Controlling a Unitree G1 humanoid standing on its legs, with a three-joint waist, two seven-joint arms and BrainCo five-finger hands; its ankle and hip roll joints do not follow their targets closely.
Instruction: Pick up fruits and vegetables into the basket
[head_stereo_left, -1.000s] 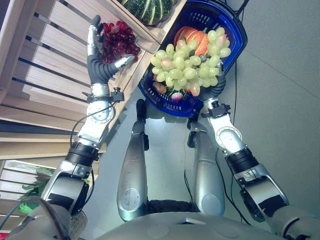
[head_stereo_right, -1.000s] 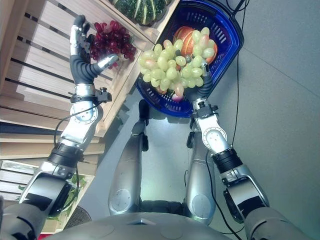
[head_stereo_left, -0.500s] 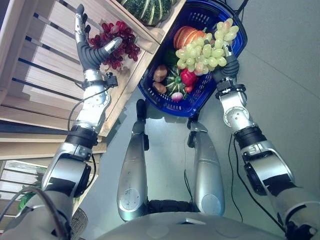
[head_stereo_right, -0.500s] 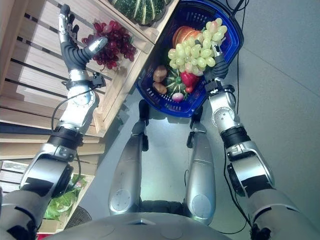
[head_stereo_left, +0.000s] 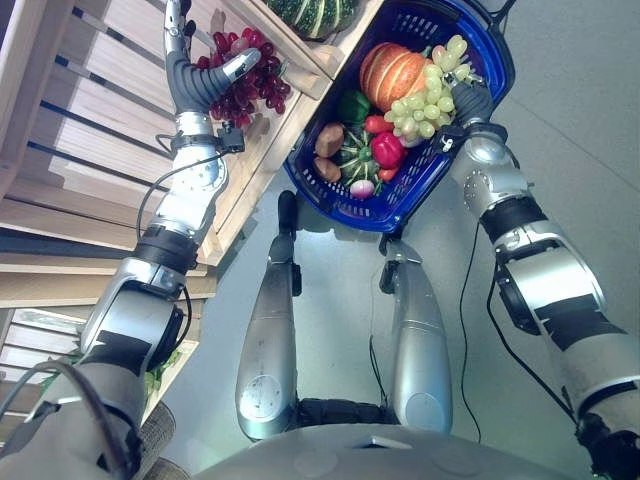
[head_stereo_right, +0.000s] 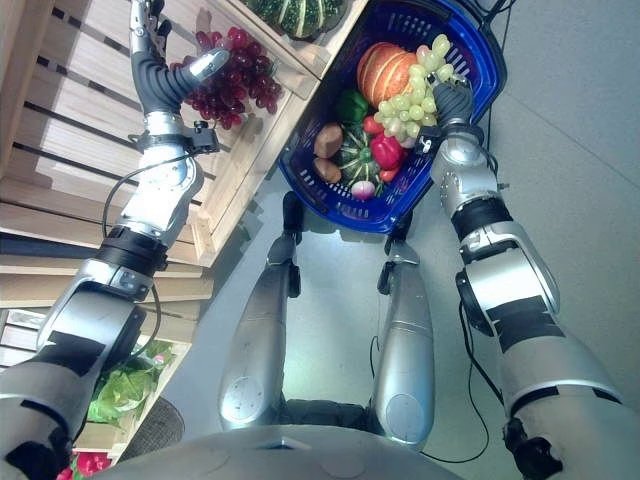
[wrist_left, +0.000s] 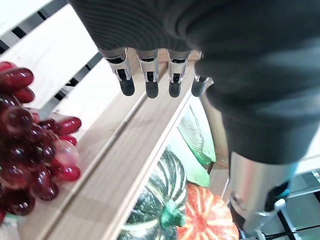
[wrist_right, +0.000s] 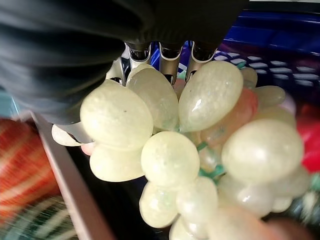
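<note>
Beside the wooden shelf (head_stereo_left: 90, 130), the right hand (head_stereo_left: 470, 100), fingers curled round the green grapes (head_stereo_left: 425, 100), should lower them into the blue basket (head_stereo_left: 400, 205) before releasing; the left hand (head_stereo_left: 195, 75) hangs slack-fingered by the red grapes (head_stereo_left: 250, 75).

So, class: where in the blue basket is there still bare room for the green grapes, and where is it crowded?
Bare floor shows at the blue plastic basket's near end. The middle is crowded: orange pumpkin, red pepper, striped green squash. The right hand holds the green grape bunch there.

A slatted wooden shelf (head_stereo_left: 90, 110) is seen at the left; grey floor (head_stereo_left: 570, 170) is seen beneath and at the right.
</note>
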